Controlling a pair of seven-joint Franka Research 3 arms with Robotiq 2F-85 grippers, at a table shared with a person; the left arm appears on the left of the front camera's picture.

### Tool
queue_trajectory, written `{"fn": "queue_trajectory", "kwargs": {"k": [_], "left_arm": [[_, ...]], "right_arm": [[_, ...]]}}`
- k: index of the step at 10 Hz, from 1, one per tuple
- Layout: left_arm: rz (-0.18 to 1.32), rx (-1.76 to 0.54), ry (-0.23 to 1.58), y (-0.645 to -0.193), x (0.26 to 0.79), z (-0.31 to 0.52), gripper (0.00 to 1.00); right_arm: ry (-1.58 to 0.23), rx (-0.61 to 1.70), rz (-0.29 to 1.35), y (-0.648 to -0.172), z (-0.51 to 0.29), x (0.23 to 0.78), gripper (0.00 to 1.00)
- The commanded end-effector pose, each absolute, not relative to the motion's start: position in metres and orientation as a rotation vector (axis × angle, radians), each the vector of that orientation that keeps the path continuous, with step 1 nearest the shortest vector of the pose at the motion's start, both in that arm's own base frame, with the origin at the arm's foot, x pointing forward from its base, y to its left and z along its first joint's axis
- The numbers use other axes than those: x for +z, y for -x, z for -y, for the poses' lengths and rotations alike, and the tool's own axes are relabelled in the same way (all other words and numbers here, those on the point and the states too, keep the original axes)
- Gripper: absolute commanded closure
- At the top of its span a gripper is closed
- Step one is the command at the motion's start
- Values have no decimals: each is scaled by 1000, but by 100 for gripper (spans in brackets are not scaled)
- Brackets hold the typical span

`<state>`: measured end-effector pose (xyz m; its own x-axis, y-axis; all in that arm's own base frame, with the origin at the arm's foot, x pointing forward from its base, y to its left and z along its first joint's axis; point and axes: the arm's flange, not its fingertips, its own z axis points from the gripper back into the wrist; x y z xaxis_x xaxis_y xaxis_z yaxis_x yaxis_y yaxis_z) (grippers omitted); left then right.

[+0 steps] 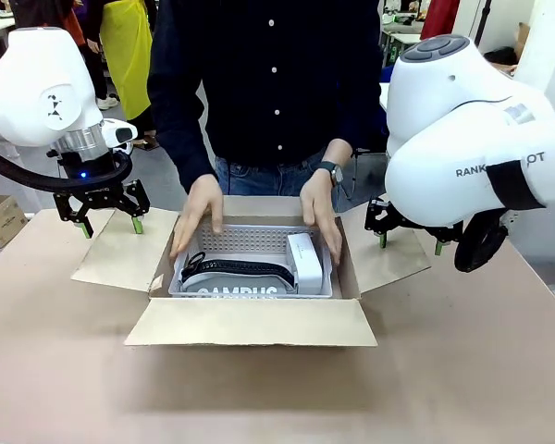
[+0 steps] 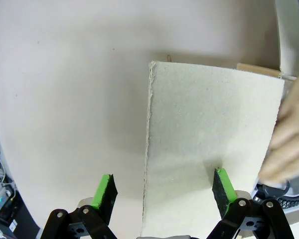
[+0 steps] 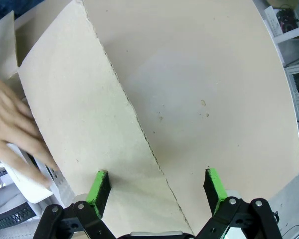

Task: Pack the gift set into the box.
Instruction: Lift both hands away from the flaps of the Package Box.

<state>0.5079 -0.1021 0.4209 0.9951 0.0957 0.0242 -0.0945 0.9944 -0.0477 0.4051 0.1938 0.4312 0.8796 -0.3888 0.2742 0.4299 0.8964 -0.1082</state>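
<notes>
The gift set (image 1: pixel 250 264), a perforated grey-white basket with a grey item lettered "CAMPUS", a white pack (image 1: pixel 303 261) and dark items, sits inside the brown cardboard box (image 1: pixel 250 319), whose four flaps lie spread open. A person's two hands (image 1: pixel 196 213) rest on the basket's sides. My left gripper (image 1: pixel 111 225) hangs open above the box's left flap (image 2: pixel 209 144), straddling that flap's outer edge. Open too, my right gripper (image 1: pixel 410 243) hovers over the right flap (image 3: pixel 79 114), one pad over cardboard and one over the table. In the right wrist view a hand (image 3: pixel 12 124) touches the white pack (image 3: pixel 25 181).
The brown table (image 1: pixel 462 370) stretches wide around the box. A small printed cardboard box (image 1: pixel 0 218) stands off the table's left edge. The person stands close against the far side, directly behind the box.
</notes>
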Motion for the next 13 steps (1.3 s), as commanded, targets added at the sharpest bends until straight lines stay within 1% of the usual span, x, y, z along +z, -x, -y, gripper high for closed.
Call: {"fn": "queue_trajectory", "kwargs": {"k": [1,6,7,8,9,10,11,12,13], "left_arm": [[39,110,33,-507,422,102,0],[26,95,47,-508,421,102,0],[-47,-16,198,-496,445,66,0],[-119,-71,388,-481,463,14,0],[-177,-219,599,-470,462,-28,0],[-174,-322,820,-464,449,-62,0],[-150,-338,1080,-466,428,-87,0],[-18,-303,1398,-471,398,-107,0],[-13,-265,1568,-484,372,-120,0]], "right_arm": [[180,-445,258,-407,-195,432,0],[168,-429,250,-405,-194,431,0],[-64,-360,130,-398,-161,463,0],[-306,-379,80,-376,-100,498,0],[-520,-379,-7,-356,-47,510,0],[-724,-422,-58,-342,-1,502,0],[-886,-434,-64,-330,35,478,0],[-1005,-486,-81,-330,58,438,0],[-1071,-561,-142,-346,63,406,0]]}}
